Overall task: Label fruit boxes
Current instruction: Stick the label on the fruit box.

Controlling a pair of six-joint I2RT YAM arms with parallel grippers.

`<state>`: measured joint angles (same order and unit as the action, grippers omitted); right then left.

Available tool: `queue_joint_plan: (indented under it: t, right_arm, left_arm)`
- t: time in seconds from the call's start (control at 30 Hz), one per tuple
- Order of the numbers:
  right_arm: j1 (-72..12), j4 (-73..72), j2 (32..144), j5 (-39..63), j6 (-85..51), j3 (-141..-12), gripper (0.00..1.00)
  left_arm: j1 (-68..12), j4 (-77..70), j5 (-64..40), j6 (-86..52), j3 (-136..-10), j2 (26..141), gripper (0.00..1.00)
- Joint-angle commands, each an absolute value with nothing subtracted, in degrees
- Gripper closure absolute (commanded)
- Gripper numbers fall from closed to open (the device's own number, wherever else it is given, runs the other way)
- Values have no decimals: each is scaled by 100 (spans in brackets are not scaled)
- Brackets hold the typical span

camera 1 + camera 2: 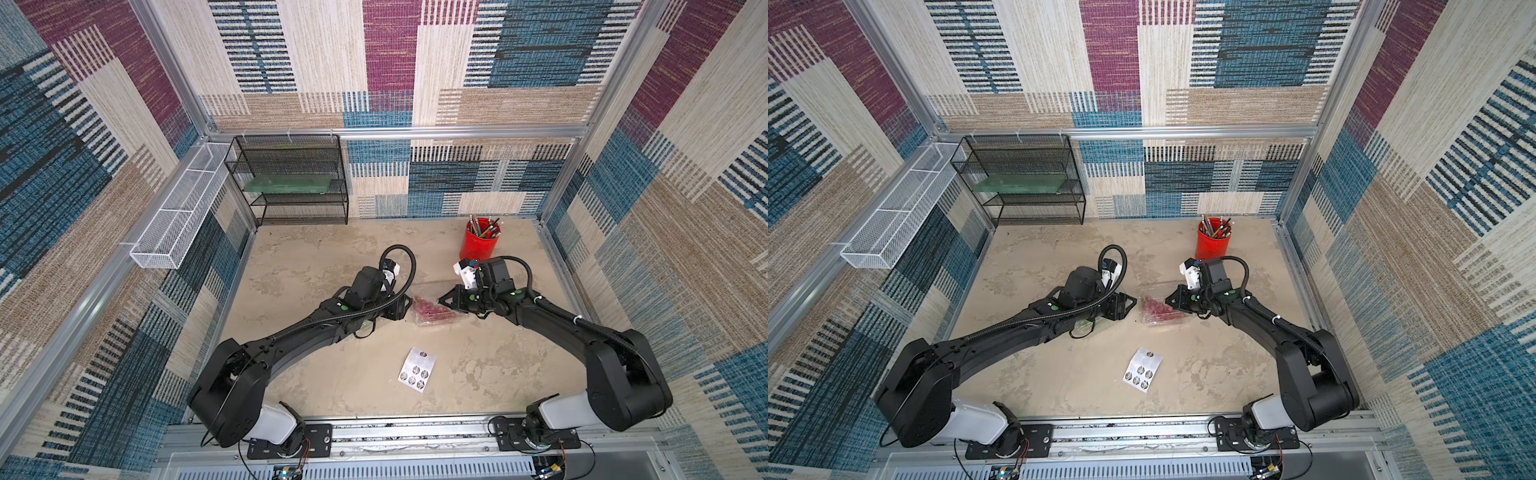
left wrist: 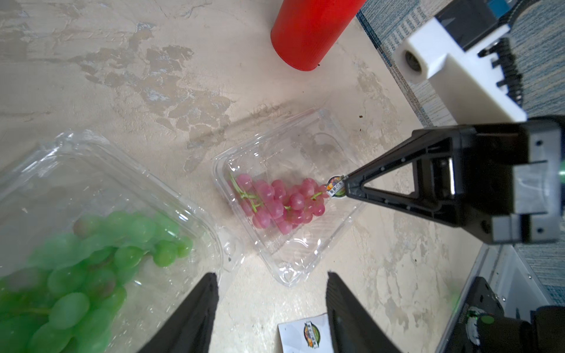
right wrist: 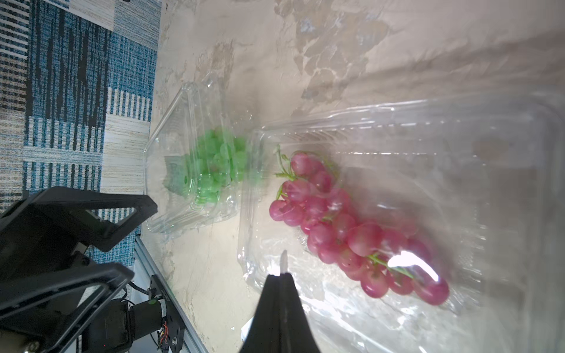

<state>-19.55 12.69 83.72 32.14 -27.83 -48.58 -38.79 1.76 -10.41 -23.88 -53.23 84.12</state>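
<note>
Right gripper [image 2: 345, 188] clamped on sticker [image 2: 335, 190] above red-grape box [image 2: 290, 146], near the red cup [image 2: 308, 33]; left gripper [image 2: 272, 278] apart, empty. Box judged light, flimsy, slippery: brace at rim.

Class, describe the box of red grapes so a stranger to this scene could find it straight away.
Find the red cup at the back. Just in front of it, nearer the robot, lies a clear box, the right hand above it pinching a sticker. Its grapes are pink-red; the neighbouring box holds green ones.
</note>
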Motion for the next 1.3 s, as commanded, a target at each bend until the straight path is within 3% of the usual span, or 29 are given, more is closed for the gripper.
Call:
queue_joint_plan:
  t: [0.0,0.63,0.9,1.27]
  right_arm:
    - [-2029,996,8519,3038,-2884,-4977,100]
    - [-2003,940,8789,2953,-2856,-5044,100]
    - [-1925,925,8813,2968,-2830,-5016,100]
    - [-1899,870,8968,3130,-2822,-5045,100]
  left_arm:
    - [-3815,-110,-1369,-2622,-5446,8533,46]
    - [-3771,-87,-2157,-2934,-6102,9383,66]
    - [-3774,-180,-2720,-3078,-6639,10009,80]
    - [-3784,-288,-2957,-3238,-6970,10530,89]
